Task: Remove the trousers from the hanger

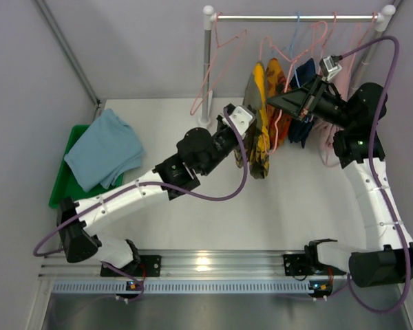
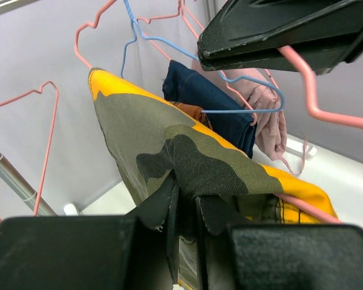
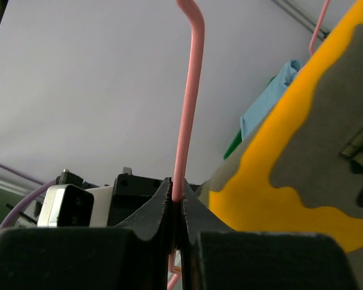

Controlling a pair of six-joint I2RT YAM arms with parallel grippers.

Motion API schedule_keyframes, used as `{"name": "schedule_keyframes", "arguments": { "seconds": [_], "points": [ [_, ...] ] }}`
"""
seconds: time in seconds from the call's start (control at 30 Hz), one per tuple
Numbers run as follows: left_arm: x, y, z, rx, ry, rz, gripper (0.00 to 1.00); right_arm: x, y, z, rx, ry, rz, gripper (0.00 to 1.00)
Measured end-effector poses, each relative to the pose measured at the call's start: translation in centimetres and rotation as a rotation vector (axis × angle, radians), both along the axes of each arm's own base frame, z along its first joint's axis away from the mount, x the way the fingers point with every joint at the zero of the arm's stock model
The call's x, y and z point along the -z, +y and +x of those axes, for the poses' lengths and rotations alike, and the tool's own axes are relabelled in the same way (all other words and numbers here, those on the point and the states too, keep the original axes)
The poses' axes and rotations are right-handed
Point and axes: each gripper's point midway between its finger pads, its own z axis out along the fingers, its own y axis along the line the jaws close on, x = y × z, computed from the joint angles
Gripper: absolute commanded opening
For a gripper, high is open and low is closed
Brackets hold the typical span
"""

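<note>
Rail: runs across the far side of the surface, with several wire hangers hooked on it.
Yellow trousers: folded over the bar of a pink hanger held off the rail by the right tool – yellow cloth with dark blotches, hanging down towards the surface.
Left tool: clenched on the lower fold of the yellow trousers; in the wrist view the cloth is pinched between its two black fingers.
Right tool: clamped tight on the wire of the pink hanger, which rises straight out from between the closed fingertips; in the top view it sits just right of the yellow trousers, up near the rail.
Light blue trousers: off the rail – lying folded on a green tray at the left edge of the surface, well apart from both arms.
Navy pair: draped on a pink hanger, just beyond the yellow trousers.
Orange-red pair: hanging between the yellow trousers and the navy pair.
</note>
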Motion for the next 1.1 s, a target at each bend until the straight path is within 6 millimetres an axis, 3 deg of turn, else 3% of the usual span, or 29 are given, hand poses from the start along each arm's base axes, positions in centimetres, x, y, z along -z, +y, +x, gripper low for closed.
{"name": "schedule_keyframes", "arguments": {
  "seconds": [0.3, 0.6, 0.87, 1.1],
  "points": [
    [-1.5, 0.8, -1.6, 0.056, -0.027, 0.009, 0.0, 0.4, -2.3, 1.7, 0.07, 0.003, -0.008, 0.0],
    [-2.2, 0.5, -2.1, 0.088, -0.028, 0.024, 0.0, 1.1, -2.7, 2.4, 0.103, -0.008, -0.039, 0.0],
    [-10.5, 0.4, -1.8, 0.074, -0.144, -0.064, 0.0, 4.5, -3.4, 2.7, 0.146, -0.01, -0.099, 0.0],
    [-15.4, 0.1, -1.3, 0.049, -0.262, -0.101, 0.0, 7.9, -3.5, 1.8, 0.15, 0.022, -0.153, 0.0]
  ]
}}
